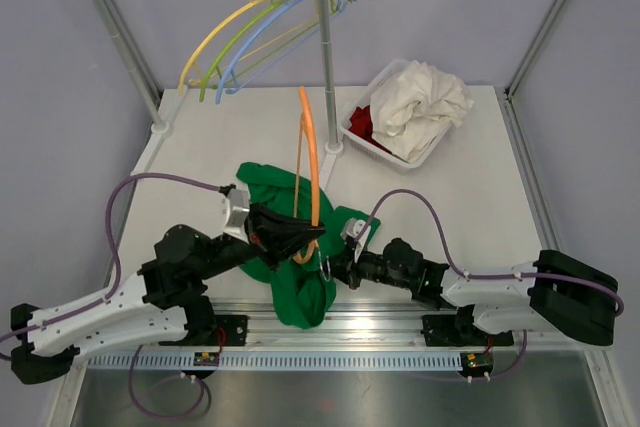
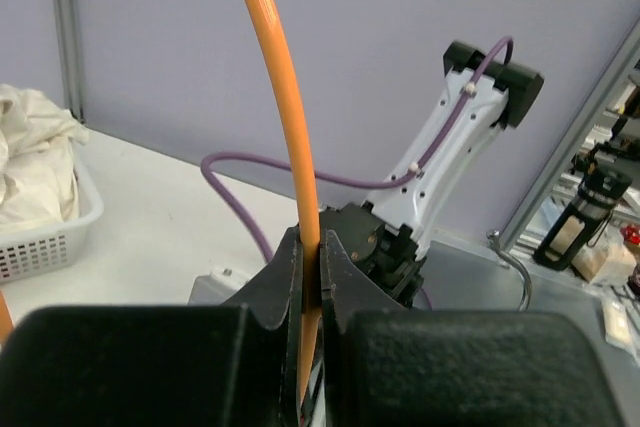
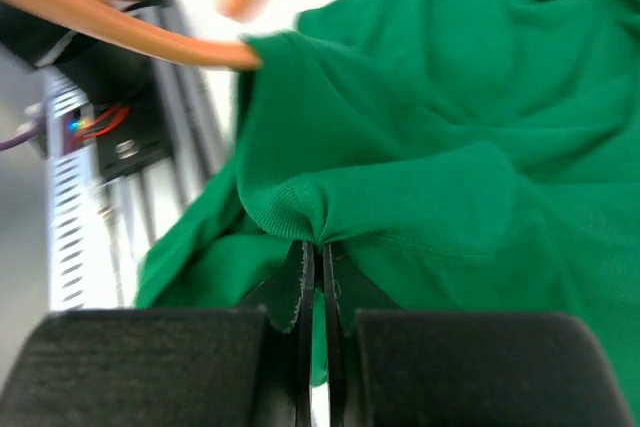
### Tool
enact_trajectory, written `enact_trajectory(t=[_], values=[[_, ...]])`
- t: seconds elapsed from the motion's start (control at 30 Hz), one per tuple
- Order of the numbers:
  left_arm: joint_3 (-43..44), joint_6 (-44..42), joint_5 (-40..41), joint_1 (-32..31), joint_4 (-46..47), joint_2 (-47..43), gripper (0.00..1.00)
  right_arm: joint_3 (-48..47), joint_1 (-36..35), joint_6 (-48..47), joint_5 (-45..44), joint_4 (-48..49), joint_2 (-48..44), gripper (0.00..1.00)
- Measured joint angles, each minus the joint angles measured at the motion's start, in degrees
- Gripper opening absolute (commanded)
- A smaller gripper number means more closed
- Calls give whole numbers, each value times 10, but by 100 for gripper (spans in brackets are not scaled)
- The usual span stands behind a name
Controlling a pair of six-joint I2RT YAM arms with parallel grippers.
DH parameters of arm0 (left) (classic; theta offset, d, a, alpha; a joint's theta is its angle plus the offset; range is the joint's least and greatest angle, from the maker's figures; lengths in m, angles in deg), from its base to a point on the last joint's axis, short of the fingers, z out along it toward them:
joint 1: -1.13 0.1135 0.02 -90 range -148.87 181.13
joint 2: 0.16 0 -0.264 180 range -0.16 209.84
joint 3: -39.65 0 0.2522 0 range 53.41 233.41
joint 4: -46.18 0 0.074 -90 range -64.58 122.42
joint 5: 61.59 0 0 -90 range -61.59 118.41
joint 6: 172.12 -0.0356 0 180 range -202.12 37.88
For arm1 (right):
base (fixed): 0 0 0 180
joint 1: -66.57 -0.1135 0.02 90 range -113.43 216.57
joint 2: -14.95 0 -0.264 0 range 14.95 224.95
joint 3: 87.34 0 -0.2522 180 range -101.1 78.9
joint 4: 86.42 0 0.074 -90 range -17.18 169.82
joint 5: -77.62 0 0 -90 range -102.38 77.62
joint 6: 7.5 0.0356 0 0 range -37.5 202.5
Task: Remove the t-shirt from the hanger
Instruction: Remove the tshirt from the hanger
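A green t-shirt (image 1: 290,247) lies bunched at the table's near middle, partly hanging over the front rail. An orange hanger (image 1: 310,162) stands upright out of it. One arm of the hanger (image 3: 130,32) still runs into the shirt. My left gripper (image 1: 305,235) is shut on the hanger's orange bar (image 2: 300,197). My right gripper (image 1: 333,269) is shut on a fold of the shirt's ribbed collar (image 3: 300,212), just right of the left gripper.
A metal rack (image 1: 322,47) at the back holds yellow, green and blue hangers (image 1: 250,32). A white basket (image 1: 395,117) with white and red clothes sits at the back right. A silver rail (image 1: 400,322) runs along the front edge.
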Motion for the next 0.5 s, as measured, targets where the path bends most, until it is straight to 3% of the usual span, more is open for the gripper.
enact_trajectory(t=[0.03,0.2,0.33,0.5], values=[[18,0,6,0,-15,-3,0,-7,0,0,-20,-10,5,12],[130,17,60,0,-99,-47,0,-30,0,11,-78,-24,35,99],[195,48,120,0,-156,-115,1,-32,0,16,-77,-19,74,99],[197,107,174,0,-187,-172,0,-62,0,30,-59,2,165,100]])
